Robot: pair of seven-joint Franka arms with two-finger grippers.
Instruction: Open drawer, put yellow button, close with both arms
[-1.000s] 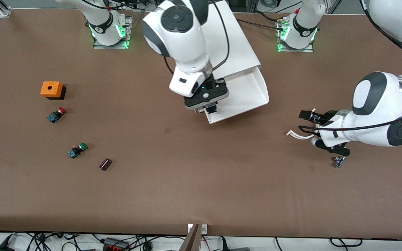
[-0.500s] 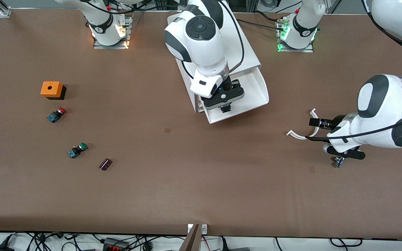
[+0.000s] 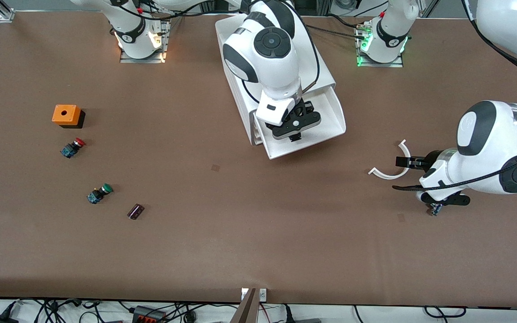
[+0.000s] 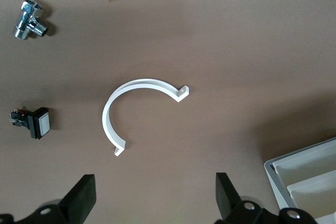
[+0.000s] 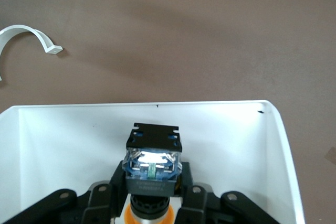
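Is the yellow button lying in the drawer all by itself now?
No, the right gripper is shut on the yellow button, holding it over the open drawer.

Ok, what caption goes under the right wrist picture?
Right claw holds the yellow button over the open drawer.

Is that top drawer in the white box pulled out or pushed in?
Pulled out. The shallow white plastic top drawer juts from the big white box cabinet, and the right hand holds the yellow-capped button over its inside.
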